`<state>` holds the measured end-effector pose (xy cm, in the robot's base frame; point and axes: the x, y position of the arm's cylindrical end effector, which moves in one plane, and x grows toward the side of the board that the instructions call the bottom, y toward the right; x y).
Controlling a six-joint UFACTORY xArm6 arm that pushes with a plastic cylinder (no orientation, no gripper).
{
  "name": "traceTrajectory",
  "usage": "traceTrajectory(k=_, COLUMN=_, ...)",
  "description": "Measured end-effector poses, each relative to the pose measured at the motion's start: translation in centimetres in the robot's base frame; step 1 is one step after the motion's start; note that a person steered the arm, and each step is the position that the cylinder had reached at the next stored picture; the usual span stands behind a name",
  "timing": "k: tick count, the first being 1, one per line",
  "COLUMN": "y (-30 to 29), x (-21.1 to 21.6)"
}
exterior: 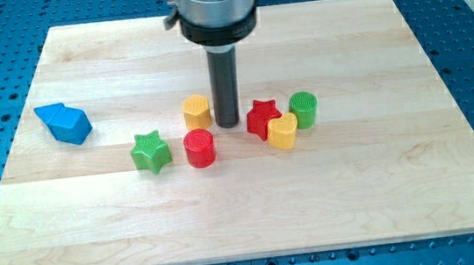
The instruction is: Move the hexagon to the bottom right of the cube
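Observation:
A yellow hexagon [197, 111] stands near the board's middle. My tip [228, 123] rests on the board just to the hexagon's right, close to it or touching; I cannot tell which. A blue cube [72, 127] lies far off at the view's left, with a second blue block [47, 114] pressed against its upper left side. The hexagon is well to the right of the cube, at about the same height in the view.
A red star [262, 117] is just right of my tip, with a second yellow block [283, 132] against it and a green cylinder [303, 110] a little to its right. A red cylinder [199, 148] and a green star [151, 152] lie below the hexagon. All sit on the wooden board [333, 202].

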<state>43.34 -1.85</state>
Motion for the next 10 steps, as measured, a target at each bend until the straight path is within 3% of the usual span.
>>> traceTrajectory(k=3, y=-6.0, x=-1.5)
traceTrajectory(k=5, y=-6.1, x=-6.7)
traceTrajectory(k=6, y=-6.9, x=-6.0)
traceTrajectory(k=8, y=-9.2, x=1.2)
traceTrajectory(k=10, y=-11.0, x=1.4)
